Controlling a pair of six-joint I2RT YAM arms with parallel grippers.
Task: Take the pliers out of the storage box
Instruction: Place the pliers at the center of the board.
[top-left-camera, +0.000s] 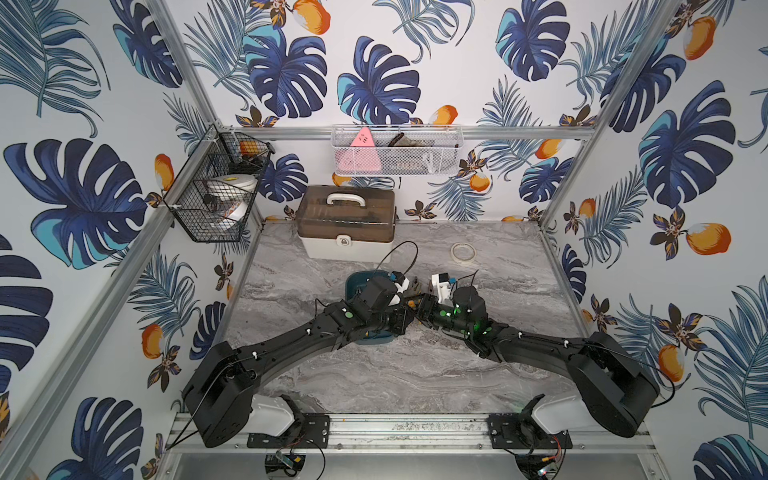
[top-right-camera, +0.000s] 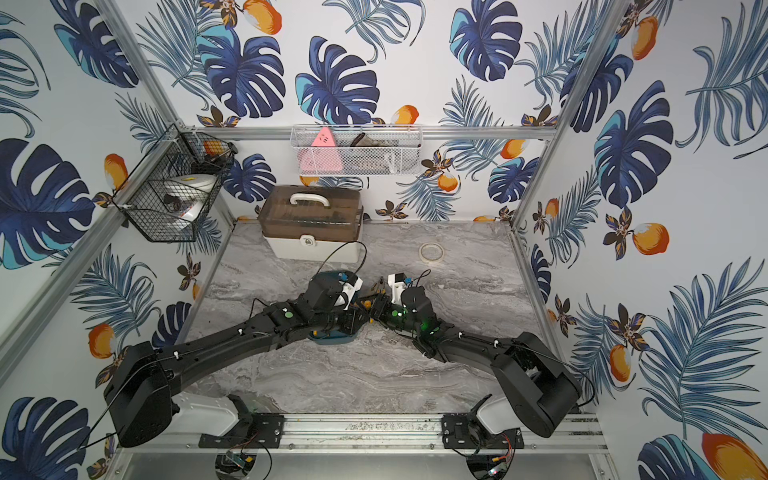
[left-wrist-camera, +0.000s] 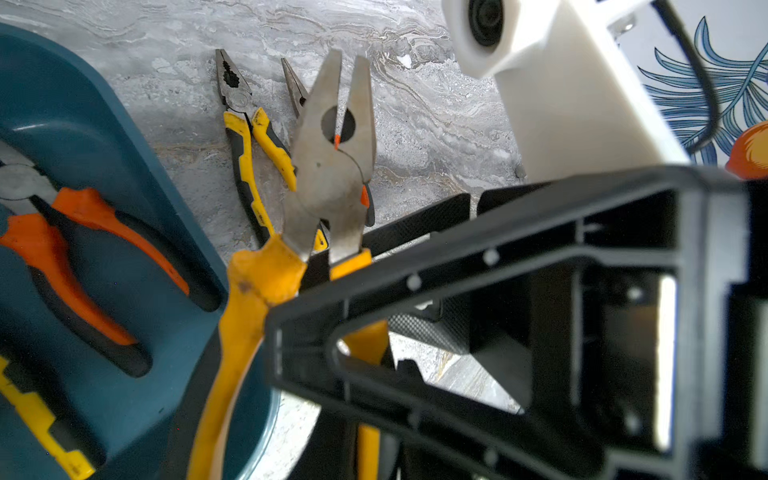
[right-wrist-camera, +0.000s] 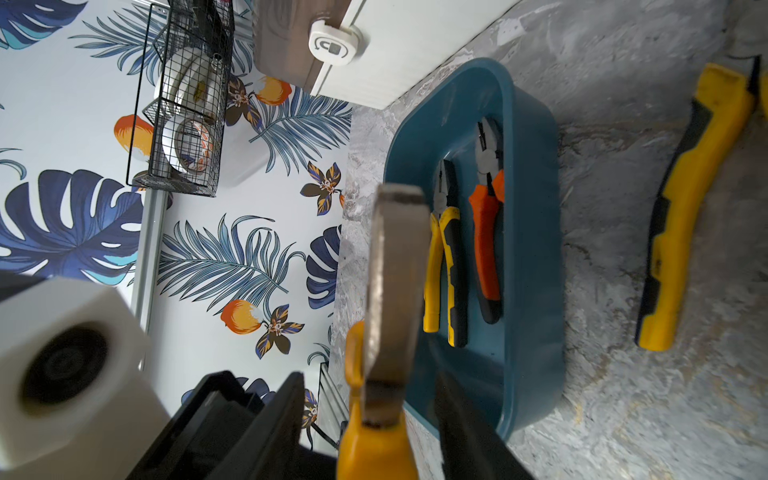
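The storage box, a shallow teal tray, lay on the marble table a little left of its centre, partly under the left arm. Inside it two tools lay side by side: orange-black pliers and yellow-black pliers. On the table just beside the tray's right wall lay combination pliers. Next to them lay needle-nose pliers, half hidden.

The fifth tool, large pliers with yellow and black handles, was up in the air above the table, near that same wall, its grey jaws slightly apart. The left gripper was closed tightly on its handles. The right gripper stood very near the same tool, facing the left one. Whether it pressed the tool or stood free could not be told.

A white case stood at the back edge, and a tape roll lay near that edge, right of the centre.
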